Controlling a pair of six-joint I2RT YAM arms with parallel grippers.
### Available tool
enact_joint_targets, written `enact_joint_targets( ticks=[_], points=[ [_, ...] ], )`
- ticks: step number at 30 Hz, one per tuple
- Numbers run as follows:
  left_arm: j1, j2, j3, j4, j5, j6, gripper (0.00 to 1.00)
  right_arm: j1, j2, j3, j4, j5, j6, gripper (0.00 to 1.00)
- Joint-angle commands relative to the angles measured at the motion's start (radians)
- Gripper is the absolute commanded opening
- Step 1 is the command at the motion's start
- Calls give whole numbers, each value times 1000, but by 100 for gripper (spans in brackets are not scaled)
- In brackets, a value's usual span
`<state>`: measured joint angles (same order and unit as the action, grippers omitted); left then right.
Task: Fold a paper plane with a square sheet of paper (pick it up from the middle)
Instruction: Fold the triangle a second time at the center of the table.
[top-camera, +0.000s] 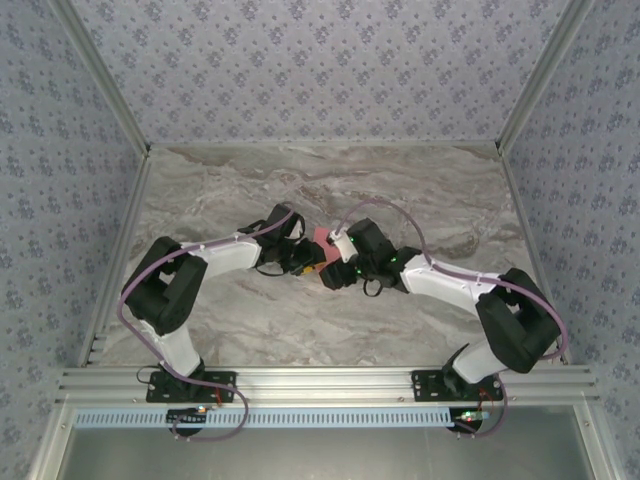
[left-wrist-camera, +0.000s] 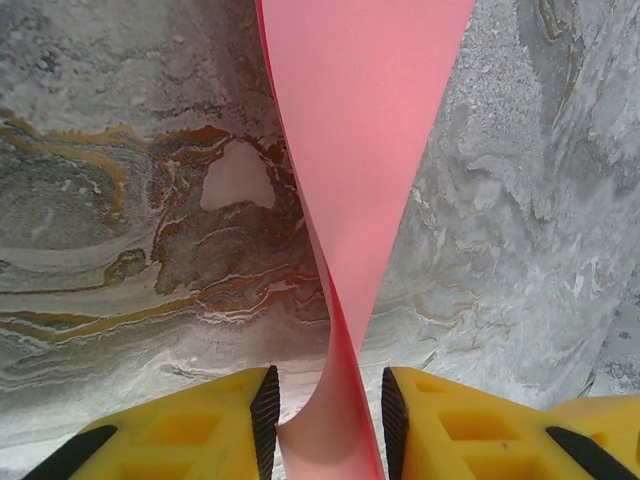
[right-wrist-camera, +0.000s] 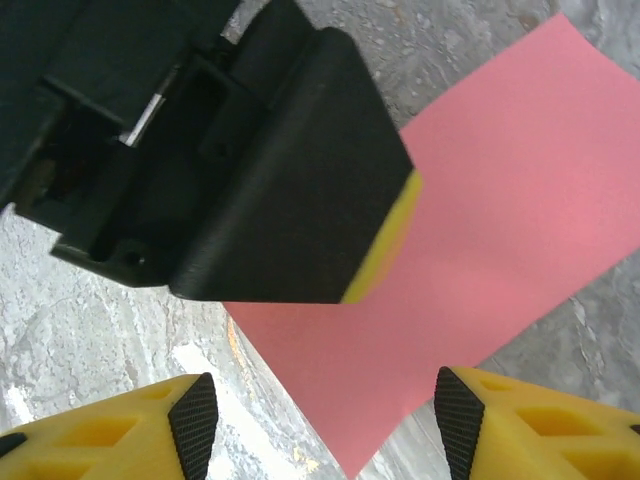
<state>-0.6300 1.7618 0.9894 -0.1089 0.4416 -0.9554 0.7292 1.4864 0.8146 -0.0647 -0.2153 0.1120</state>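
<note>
1. The left fingers (left-wrist-camera: 265, 415) pinch the square sheet of paper (left-wrist-camera: 360, 150), twisted on edge, near the middle of the counter (left-wrist-camera: 120, 120).
2. The right fingers (right-wrist-camera: 195, 425) stand wide apart, with the sheet's corner between them, untouched.

High rear camera looks down; wrist cameras (close) share paper (left-wrist-camera: 360, 150).

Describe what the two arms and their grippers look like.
The left arm and right arm share white links and black joint housings, each trailed by a looping lilac cable. The left gripper and right gripper have yellow moulded fingers faced with black pads. Small green lights glow on the right wrist.
</note>
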Motion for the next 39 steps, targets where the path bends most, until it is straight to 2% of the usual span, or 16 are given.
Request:
enact_joint_targets(
  ticks=[1,12,21,29,33,39],
  points=[
    [3,2,9,9,16,-7,35,23,-1,-13,65,37,-66,59],
    [4,5,14,6,15,-8,34,49,82,14,55,96,-61,45],
    [4,4,14,2,14,-7,34,47,101,26,42,155,-35,26],
    [4,-4,15,-9,6,-2,34,38,96,33,34,130,-7,27],
    [5,-27,17,-51,-37,6,36,29,95,32,39,118,13,27],
    [20,-114,-7,-114,-153,-5,48,12,104,31,45,103,38,28]
  ],
)
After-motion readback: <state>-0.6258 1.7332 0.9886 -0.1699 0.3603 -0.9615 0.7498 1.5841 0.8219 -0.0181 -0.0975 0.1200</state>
